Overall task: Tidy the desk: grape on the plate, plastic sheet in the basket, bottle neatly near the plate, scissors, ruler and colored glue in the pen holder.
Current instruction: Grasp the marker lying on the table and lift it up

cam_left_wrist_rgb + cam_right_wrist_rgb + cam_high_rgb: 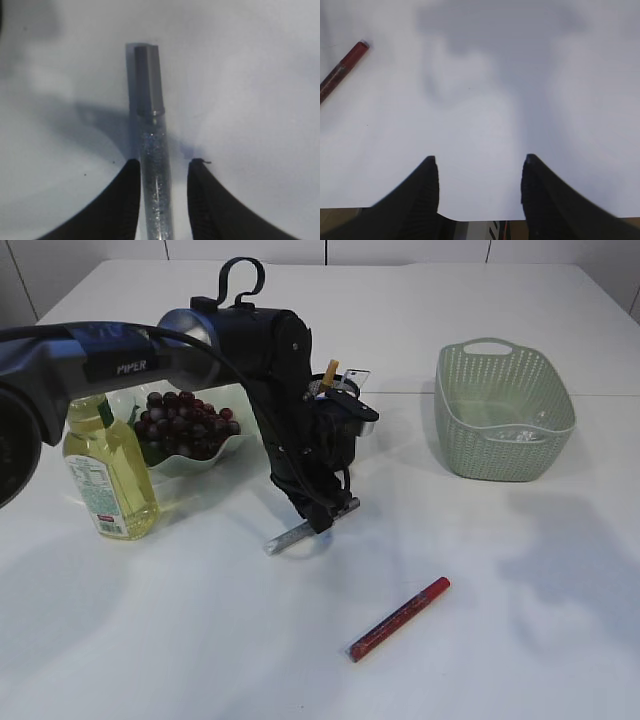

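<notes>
A silver glitter glue pen [152,150] is seen between the left gripper [164,172] fingers in the left wrist view; contact with the right finger cannot be told. In the exterior view the arm hides only the middle of it. The right gripper [479,165] stands wide and empty; a red glue pen [342,70] lies up-left of it.

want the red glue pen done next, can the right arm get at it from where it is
Probably yes. The red glue pen lies alone on bare table, nothing on or beside it. The right gripper hangs open and empty over the table, with the pen up to its left in the wrist view.
</notes>
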Robot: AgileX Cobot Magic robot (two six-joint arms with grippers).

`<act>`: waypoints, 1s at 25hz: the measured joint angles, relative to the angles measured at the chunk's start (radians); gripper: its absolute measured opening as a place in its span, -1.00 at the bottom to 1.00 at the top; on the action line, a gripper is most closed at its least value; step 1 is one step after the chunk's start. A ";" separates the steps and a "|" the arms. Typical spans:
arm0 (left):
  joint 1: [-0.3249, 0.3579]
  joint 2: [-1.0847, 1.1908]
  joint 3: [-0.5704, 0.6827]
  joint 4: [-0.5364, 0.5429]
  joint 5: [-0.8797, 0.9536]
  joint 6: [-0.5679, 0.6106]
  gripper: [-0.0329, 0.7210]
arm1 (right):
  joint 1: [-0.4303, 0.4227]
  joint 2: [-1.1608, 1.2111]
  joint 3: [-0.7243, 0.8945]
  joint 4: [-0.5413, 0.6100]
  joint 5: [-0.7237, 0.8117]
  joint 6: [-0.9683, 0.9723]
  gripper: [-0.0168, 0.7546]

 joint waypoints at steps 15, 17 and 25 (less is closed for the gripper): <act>0.000 0.027 -0.005 -0.002 -0.022 0.000 -0.48 | 0.000 0.000 0.000 -0.005 0.000 -0.002 0.14; 0.000 0.027 -0.006 -0.004 -0.022 0.000 -0.62 | 0.000 0.000 0.000 -0.007 0.000 -0.002 0.14; 0.000 0.027 -0.008 -0.004 -0.022 0.000 -0.83 | 0.000 0.000 0.000 -0.008 0.000 -0.002 0.14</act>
